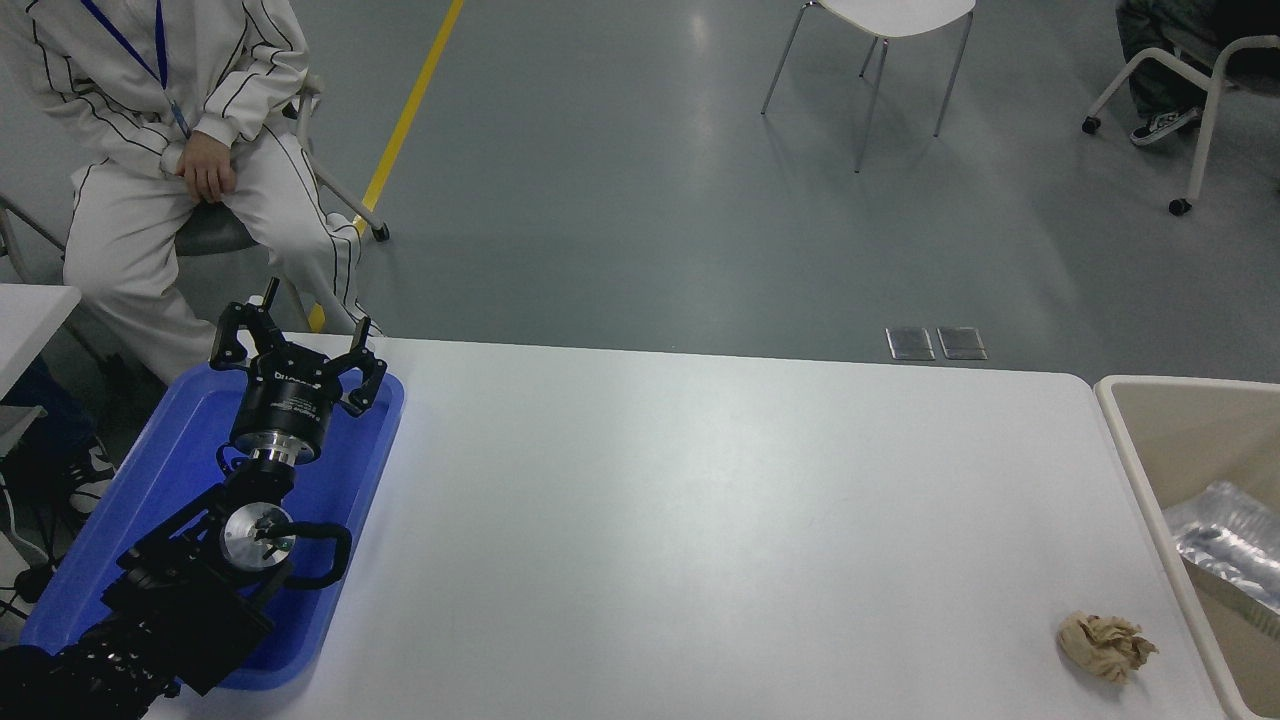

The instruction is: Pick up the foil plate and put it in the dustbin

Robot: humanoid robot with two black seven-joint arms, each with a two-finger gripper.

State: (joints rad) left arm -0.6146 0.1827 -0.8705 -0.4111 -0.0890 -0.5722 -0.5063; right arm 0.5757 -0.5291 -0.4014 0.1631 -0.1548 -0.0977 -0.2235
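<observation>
At the far left your left claw (296, 345) sits parked over the blue tray (150, 480), its fingers spread and holding nothing; leave it there. Across the white surface (700, 520), the beige paper wad (1105, 645) lies near the right edge (not your concern). The foil plate (1225, 540) lies inside the dustbin (1130, 440), tilted against its wall. The right claw is out of view, so I cannot tell its state; draw it clear without catching the rim.

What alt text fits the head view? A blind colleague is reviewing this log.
The foil plate lies inside the dustbin at right; a paper wad sits on the white table, and the left gripper hangs open over a blue tray.
</observation>
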